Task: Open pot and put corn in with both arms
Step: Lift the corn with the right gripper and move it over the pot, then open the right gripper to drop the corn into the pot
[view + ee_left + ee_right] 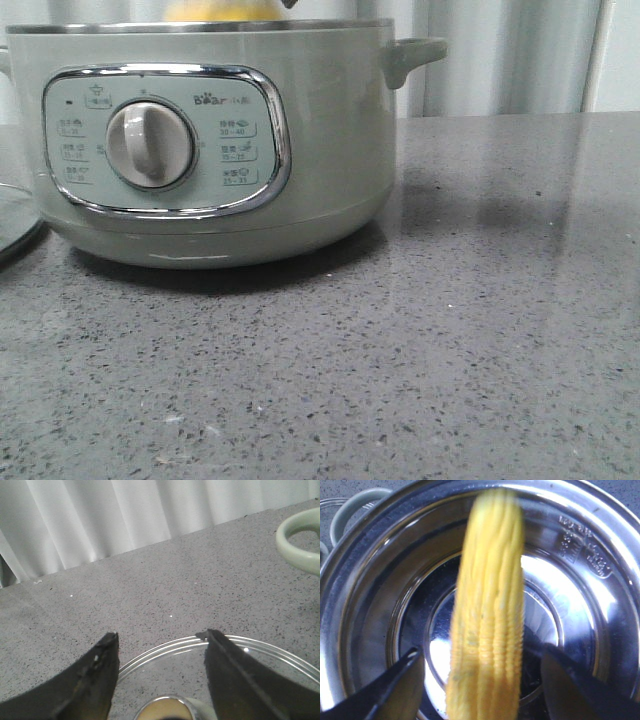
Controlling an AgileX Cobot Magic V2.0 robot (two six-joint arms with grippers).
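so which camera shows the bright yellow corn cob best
The right wrist view: the bright yellow corn cob, motion-blurred, fills the frame above the steel pot. The front view shows a yellow sliver above the rim; the left wrist view, none.

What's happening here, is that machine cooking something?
Sort of. The lid is already off the pale-green pot: a glass lid lies flat on the counter, under the open left claw. The right claw is over the open pot with a yellow corn cob between its fingers. The claw looks open and the corn is blurred, so it seems to be dropping into the steel bowl. From the front, the corn shows just above the rim.
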